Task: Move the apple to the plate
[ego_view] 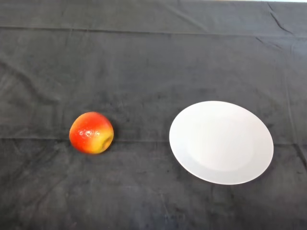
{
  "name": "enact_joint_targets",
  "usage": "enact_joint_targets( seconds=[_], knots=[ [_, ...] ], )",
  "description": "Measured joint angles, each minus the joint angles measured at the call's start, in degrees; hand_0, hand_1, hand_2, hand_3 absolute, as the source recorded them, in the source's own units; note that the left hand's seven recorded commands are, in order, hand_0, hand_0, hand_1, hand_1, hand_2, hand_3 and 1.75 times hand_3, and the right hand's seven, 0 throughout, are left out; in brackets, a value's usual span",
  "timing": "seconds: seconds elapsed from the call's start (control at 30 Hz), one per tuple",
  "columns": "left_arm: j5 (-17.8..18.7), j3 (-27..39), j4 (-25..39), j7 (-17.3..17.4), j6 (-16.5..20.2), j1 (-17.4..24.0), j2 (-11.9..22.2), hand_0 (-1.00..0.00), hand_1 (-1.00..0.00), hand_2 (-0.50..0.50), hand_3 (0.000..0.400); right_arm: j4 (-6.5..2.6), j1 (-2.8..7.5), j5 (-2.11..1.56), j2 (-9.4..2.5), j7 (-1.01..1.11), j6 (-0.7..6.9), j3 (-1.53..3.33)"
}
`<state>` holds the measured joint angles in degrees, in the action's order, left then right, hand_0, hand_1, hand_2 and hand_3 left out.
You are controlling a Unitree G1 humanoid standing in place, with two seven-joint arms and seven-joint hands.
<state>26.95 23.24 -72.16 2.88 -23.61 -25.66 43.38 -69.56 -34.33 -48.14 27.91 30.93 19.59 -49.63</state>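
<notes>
A red and yellow apple (91, 132) lies on the dark cloth at the left of the head view, its yellow patch facing the lower right. A round white plate (221, 142) rests flat on the cloth to the right of the apple, with a wide strip of cloth between them. Nothing lies on the plate.
The dark cloth (144, 72) covers the whole table, with creases running across it. A seam or fold crosses the far part, and a thin pale edge (288, 1) shows at the top right corner.
</notes>
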Motion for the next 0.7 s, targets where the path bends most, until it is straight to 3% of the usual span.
enact_joint_targets(
  seconds=[0.7],
  knots=[
    [-3.4, 0.2, 0.9, -0.6, 0.1, 0.0, -1.8, 0.0, 0.0, 0.0, 0.0, 0.0, 0.0, 0.0, 0.0, 0.0, 0.0, 0.0]
  ],
)
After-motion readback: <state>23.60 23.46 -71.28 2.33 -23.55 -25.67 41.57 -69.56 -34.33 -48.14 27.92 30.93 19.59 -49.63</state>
